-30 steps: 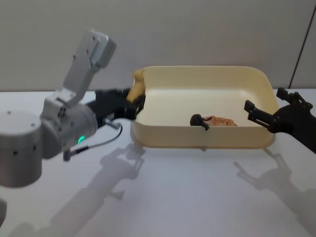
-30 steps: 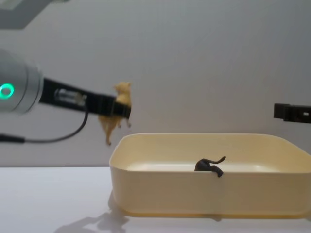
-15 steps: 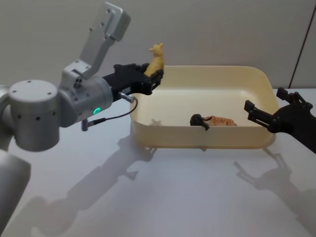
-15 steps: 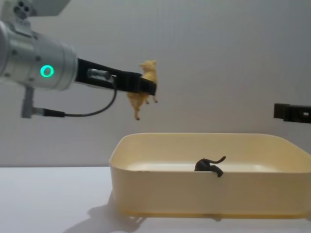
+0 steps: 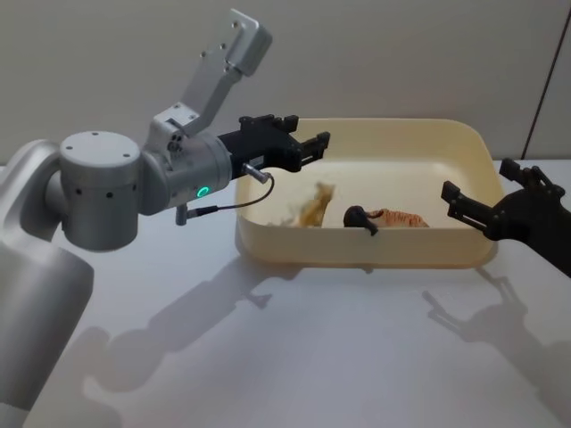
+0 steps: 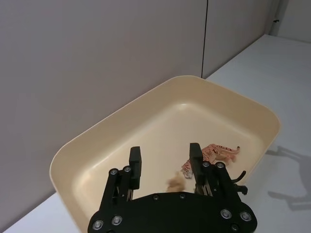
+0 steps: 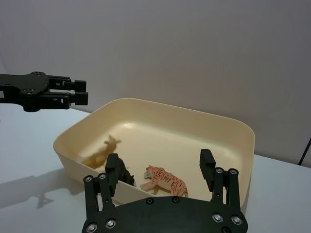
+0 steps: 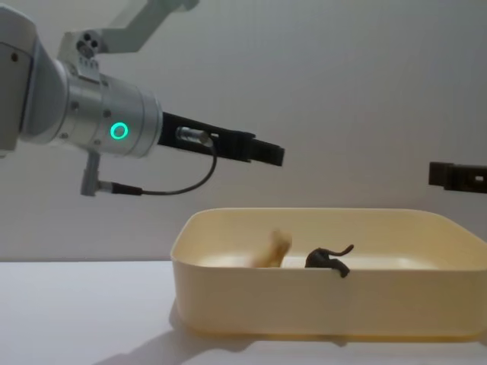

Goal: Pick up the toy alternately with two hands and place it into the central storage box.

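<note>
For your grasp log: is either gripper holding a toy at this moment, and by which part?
Nothing is held. The left gripper is open above the storage box, the yellow toy inside it; the right gripper is open.

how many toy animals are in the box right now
3, all in the storage box: a yellow toy at its left, a black one at the front wall, a striped tiger beside it.

The left arm reaches in from nine o'clock, its silver-grey wrist showing a green ring light, and its left gripper (image 5: 308, 147) is held level with fingers spread and empty. At three o'clock the right gripper (image 5: 482, 201) hangs parted, holding nothing.
</note>
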`<move>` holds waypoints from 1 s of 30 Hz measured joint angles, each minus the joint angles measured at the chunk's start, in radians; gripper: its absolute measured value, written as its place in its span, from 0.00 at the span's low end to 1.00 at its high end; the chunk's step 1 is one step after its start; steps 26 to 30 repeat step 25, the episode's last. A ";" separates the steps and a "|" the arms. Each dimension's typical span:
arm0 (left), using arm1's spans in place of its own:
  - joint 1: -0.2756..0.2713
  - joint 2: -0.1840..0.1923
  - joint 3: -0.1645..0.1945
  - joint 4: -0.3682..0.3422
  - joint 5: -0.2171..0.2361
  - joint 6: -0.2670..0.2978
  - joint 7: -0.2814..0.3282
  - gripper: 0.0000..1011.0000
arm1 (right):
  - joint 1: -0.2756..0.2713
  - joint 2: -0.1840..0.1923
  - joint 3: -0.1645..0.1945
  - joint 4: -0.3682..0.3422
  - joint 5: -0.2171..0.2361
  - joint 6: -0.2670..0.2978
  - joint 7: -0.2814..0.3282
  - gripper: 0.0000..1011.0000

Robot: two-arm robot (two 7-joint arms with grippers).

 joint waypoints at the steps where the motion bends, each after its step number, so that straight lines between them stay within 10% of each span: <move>1: -0.005 -0.004 0.002 0.010 0.004 -0.003 -0.007 0.58 | 0.000 0.000 0.000 0.000 0.000 0.000 0.000 0.99; 16: -0.033 -0.024 0.013 0.063 0.026 -0.020 -0.045 0.99 | 0.000 0.000 0.000 0.000 0.000 0.000 0.000 0.99; 30: -0.040 -0.029 0.016 0.076 0.031 -0.025 -0.054 0.99 | 0.000 0.000 0.000 0.000 0.000 0.000 0.000 0.99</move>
